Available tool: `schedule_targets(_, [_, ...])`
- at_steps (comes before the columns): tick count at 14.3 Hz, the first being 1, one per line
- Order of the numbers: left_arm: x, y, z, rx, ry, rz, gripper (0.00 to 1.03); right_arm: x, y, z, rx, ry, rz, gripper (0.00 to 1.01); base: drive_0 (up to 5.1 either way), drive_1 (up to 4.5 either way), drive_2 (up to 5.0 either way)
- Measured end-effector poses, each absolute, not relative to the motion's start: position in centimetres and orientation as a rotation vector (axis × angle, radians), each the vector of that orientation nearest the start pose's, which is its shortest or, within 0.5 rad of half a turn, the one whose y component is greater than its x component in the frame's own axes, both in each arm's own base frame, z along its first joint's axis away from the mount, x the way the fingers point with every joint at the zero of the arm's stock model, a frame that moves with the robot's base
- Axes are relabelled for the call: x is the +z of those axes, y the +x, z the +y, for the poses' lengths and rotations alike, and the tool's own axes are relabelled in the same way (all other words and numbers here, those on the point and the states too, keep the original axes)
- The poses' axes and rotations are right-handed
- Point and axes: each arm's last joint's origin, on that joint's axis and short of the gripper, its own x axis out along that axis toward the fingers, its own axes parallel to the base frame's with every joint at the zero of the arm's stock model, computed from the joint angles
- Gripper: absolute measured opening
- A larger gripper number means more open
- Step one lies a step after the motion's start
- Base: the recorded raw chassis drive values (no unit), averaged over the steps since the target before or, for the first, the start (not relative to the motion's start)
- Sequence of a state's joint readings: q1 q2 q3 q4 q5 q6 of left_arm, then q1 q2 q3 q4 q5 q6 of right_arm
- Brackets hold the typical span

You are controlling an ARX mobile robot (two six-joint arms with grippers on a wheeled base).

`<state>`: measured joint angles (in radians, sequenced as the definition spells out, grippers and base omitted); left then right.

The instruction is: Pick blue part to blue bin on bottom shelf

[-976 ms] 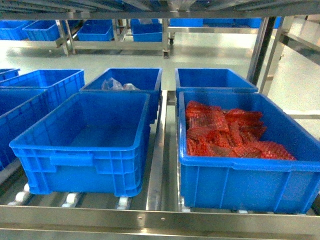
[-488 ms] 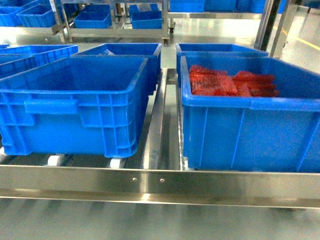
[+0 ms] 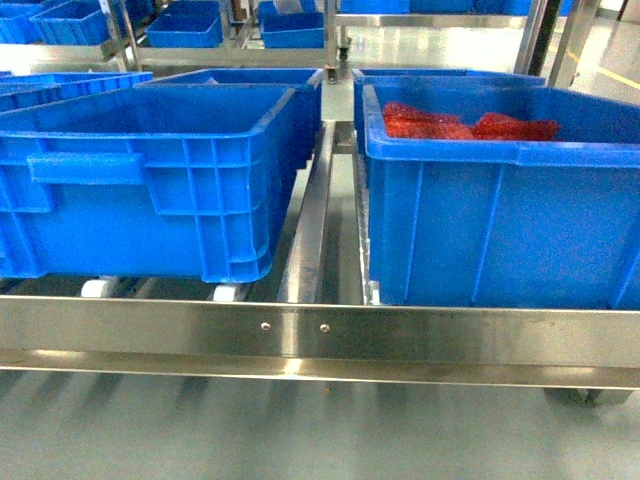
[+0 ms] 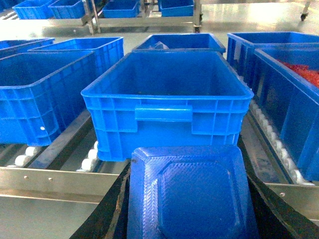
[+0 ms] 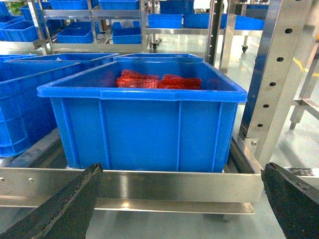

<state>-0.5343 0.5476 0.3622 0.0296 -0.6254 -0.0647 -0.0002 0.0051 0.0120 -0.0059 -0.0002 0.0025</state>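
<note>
Blue plastic fills your left wrist view: the left pincer point(image 4: 188, 219) is clamped on the blue part point(image 4: 187, 196), holding it low and just in front of the empty blue bin point(image 4: 167, 97), which I judge to be its target. That bin sits on the bottom shelf point(image 3: 320, 335), on rollers behind the steel front lip. To the right, the bin of red packets point(image 3: 500, 190) looks wrong for it. Your right pincer point(image 5: 184, 204) hangs apart, holding nothing.
</note>
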Motion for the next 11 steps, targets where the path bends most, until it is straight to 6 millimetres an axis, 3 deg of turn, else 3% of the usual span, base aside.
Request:
schedule_targets(2, [24.06,12.62,-5.5,0.095,0.021,0.127,0.43,16.65,9.73,0.0,0.0,0.002,-0.001,0.98,0.0,0.0,0.0])
schedule_targets(11, [24.07,12.6,-5.48,0.095,0.02,0.127,0.43,16.68,9.73,0.0,0.0,0.002,-0.002,0.98,0.0,4.03,-4.1])
